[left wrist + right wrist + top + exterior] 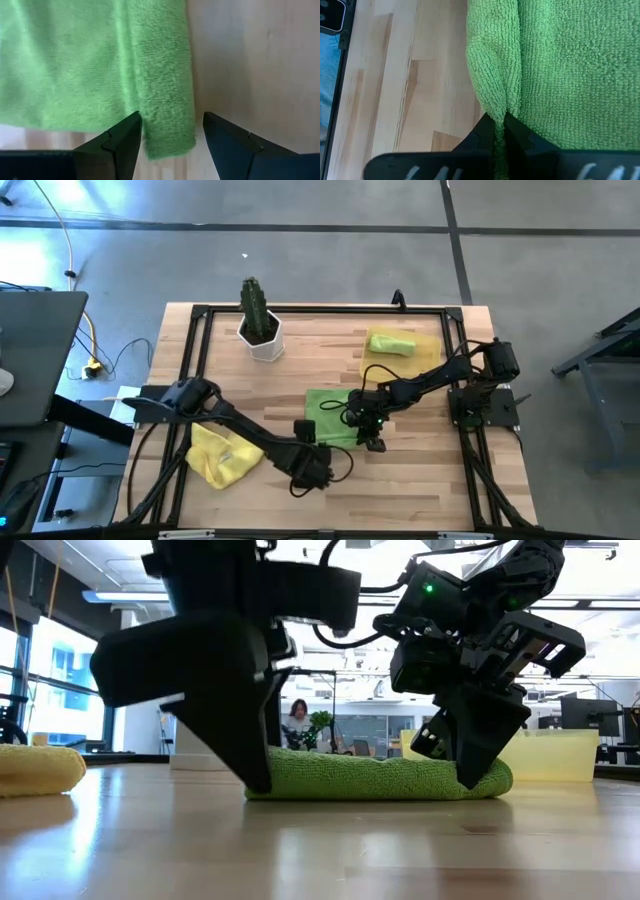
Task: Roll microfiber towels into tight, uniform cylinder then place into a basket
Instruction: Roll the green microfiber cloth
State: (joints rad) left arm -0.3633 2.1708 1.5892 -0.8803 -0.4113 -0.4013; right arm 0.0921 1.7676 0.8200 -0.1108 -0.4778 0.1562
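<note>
Here the green towel (330, 415) lies mid-worktop, toward the front edge, its rim folded over. The right claw (499, 131) is pinched on that fold; the left claw (172, 135) stands apart, straddling the rolled end w/o gripping. Soft, light, floppy cloth — it'll likely sag and unroll, so prob. best taken at both ends of the roll.

One towel (325, 412) lies flat mid-table (420, 480), between both grippers. A second towel (222, 455) sits crumpled near the front left corner. The basket (432, 352) (a rolled towel (391, 342) inside) stands by the back right corner, the cactus pot (262, 338) by the back edge.
</note>
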